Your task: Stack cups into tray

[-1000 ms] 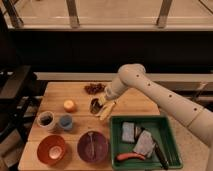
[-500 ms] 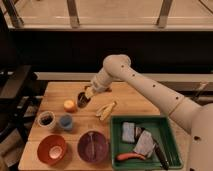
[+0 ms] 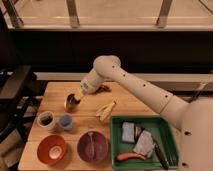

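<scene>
Wooden tabletop [image 3: 55, 92] fills the lower half of my view, and its near edge is cut off by the frame. My gripper [image 3: 73, 101] hangs well above the far-left part. A dark rounded blur merges with its tip, so I cannot tell whether its closed fingers are touching anything. Just nearer me and to its left, the white cup [image 3: 46, 120] and the light blue cup [image 3: 65, 122] stand upright side by side, mouths up. The large rectangular green plastic tray [image 3: 150, 119] lies well to the gripper's right and nearer me, long axis left to right.
</scene>
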Robot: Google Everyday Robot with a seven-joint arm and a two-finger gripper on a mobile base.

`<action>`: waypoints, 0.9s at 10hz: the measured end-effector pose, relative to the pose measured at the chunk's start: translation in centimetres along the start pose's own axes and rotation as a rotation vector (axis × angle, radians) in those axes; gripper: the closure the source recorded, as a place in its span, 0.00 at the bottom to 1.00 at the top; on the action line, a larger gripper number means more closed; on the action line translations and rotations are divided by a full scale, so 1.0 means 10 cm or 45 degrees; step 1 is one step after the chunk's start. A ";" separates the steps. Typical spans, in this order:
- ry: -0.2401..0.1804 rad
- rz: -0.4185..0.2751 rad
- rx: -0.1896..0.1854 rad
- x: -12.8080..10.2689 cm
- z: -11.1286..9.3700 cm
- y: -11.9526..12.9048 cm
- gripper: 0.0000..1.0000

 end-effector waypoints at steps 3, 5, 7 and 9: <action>-0.010 -0.030 0.003 0.06 0.22 -0.27 1.00; -0.020 -0.029 0.010 0.06 0.29 -0.36 1.00; -0.020 -0.027 0.009 0.05 0.29 -0.35 1.00; -0.020 -0.028 0.010 0.06 0.29 -0.36 1.00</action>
